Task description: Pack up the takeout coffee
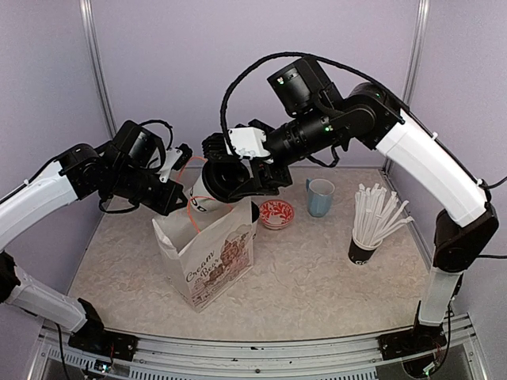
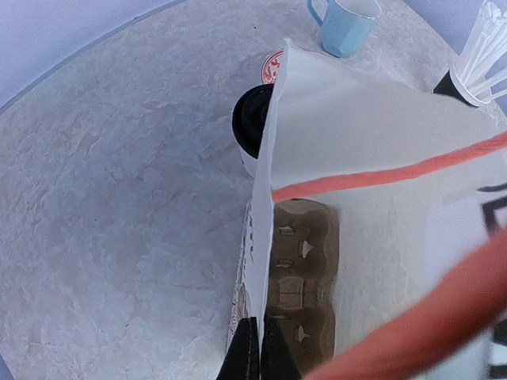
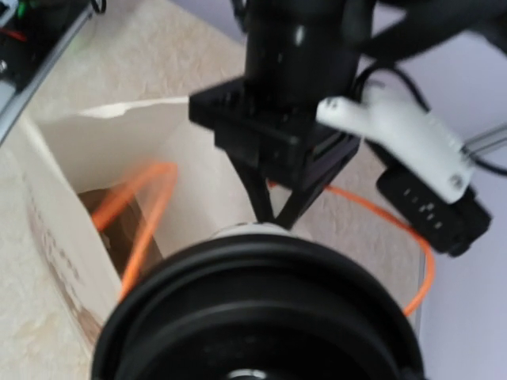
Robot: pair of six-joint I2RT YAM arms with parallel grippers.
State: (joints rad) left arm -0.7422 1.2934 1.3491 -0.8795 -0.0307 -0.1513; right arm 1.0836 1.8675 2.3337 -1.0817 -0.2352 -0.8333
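A black lid (image 3: 253,317) on the takeout cup (image 3: 255,229) fills the view. Just left of it, the left gripper (image 3: 273,212) has its fingers pinched together. Below gapes the paper bag (image 3: 119,142), with orange handles (image 3: 142,198) crossing its mouth.

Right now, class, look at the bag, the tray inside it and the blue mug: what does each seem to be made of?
Bag: matte off-white paper, creased and printed.
Tray: likely brown cardboard or moulded pulp, dull, with cut slots.
Mug: probably glazed ceramic, smooth pale blue; could be plastic.
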